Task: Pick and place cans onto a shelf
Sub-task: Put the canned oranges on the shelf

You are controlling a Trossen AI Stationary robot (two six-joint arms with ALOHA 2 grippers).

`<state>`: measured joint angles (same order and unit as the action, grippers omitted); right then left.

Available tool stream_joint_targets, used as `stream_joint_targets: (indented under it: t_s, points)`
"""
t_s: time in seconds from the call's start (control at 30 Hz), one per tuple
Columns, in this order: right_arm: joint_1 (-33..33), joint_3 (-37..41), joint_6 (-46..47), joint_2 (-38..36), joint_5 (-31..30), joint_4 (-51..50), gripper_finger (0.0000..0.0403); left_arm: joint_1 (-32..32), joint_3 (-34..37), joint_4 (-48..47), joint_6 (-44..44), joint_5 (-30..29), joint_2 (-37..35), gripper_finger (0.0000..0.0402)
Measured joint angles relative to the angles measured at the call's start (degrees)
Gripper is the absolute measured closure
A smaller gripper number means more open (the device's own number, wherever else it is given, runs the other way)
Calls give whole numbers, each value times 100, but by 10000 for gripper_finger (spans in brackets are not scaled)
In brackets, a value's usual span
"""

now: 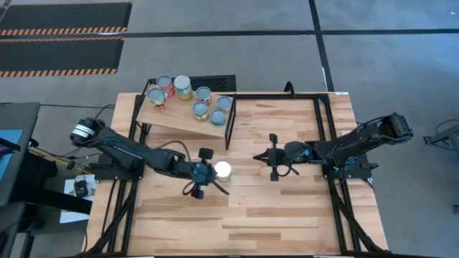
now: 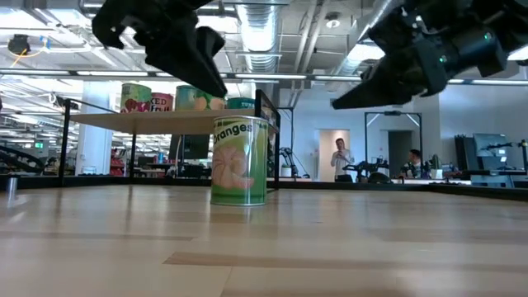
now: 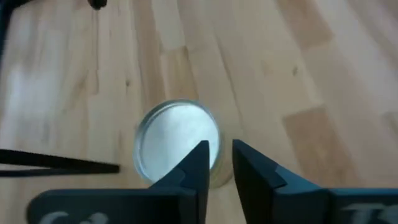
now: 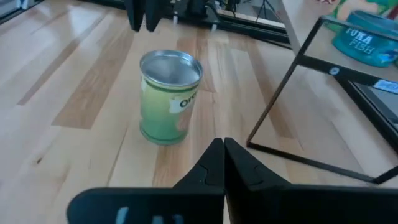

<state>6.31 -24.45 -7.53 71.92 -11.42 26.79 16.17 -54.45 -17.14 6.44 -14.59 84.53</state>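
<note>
A green-labelled can with a silvery top [image 1: 223, 170] stands upright on its base on the planked tabletop; it also shows in the low view [image 2: 239, 161] and in the right wrist view [image 4: 168, 96]. My left gripper [image 1: 208, 174] hovers just above it [image 3: 221, 155], its fingers a narrow gap apart, touching nothing. My right gripper [image 1: 264, 158] is shut and empty [image 4: 222, 149], to the can's right, raised off the table [image 2: 342, 103]. The sloping light-wood shelf [image 1: 179, 115] at the far left carries several cans [image 1: 200, 110] standing on their bases.
The shelf's thin black frame [image 4: 292, 106] stands between the can and the table's far edge. A teal tuna can [image 4: 367, 40] sits on the shelf near its right end. Bare tabletop [image 1: 272, 215] lies toward the near edge. People stand far off in the room [image 2: 340, 157].
</note>
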Motion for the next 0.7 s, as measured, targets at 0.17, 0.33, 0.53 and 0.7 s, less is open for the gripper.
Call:
stream_joint_targets:
  t_s: [0.17, 0.33, 0.53, 0.7]
  points:
    - [2, 171, 2, 12, 4, -47, 386, 93, -700, -767, 438, -512, 628, 311]
    - [6, 206, -78, 0, 16, 47, 392, 65, -1080, -1176, 526, -572, 1138, 302]
    - [106, 204, -85, -202, 102, 9, 388, 51, -1178, -1239, 659, -803, 1382, 341]
    - [337, 202, -5, -441, 104, -108, 390, 49, -1151, -1499, 844, -903, 1220, 394]
